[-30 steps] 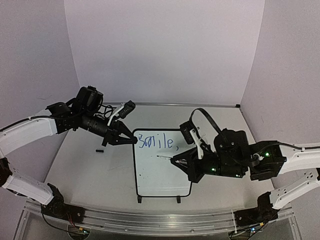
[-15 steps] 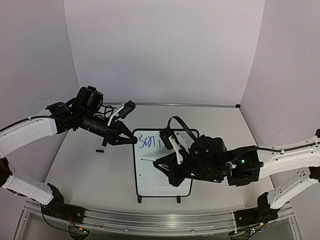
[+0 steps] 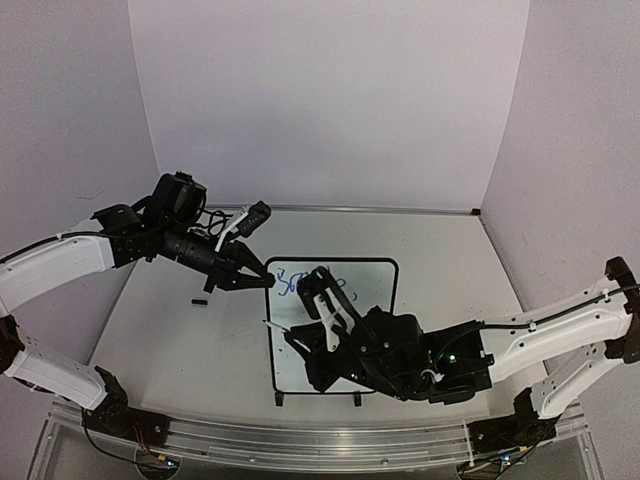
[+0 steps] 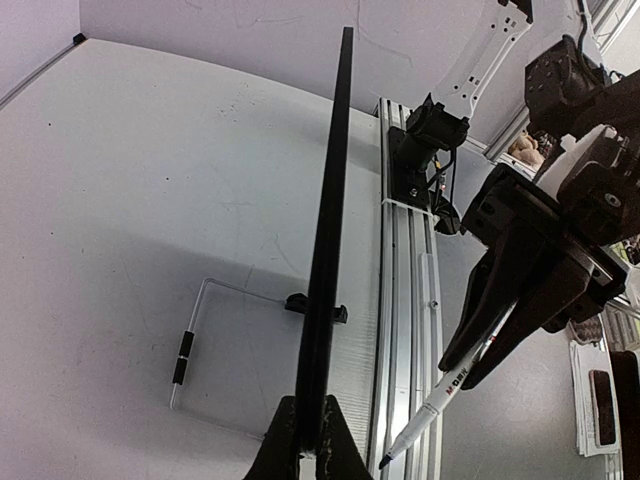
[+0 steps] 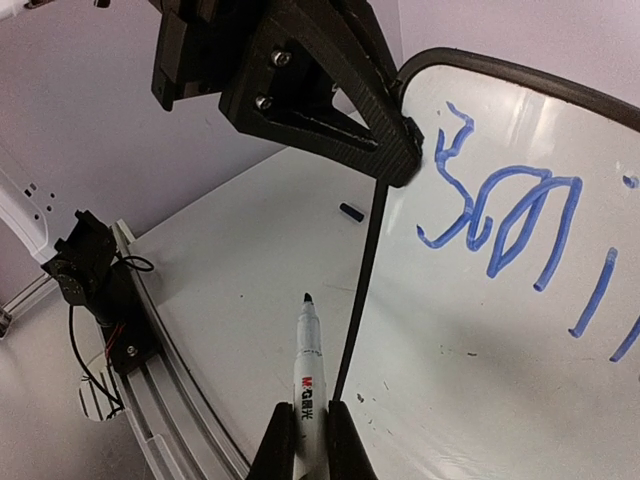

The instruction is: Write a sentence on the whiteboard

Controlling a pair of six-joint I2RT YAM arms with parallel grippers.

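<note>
My small, glossy, black-framed whiteboard [image 3: 370, 285] sits mid-table between my arms, with a blue handwritten word [image 5: 510, 215] looping across its top. My left claw [image 3: 264, 282] is pinched tight on the thin rounded frame at the upper left corner. My right claw [image 5: 308, 425] is clamped narrow around a white plastic marker [image 5: 308, 365], its dark tip just beside the board's left edge. A small black cylindrical piece [image 3: 200, 299] lies apart on the matte white table [image 3: 170, 340].
</note>
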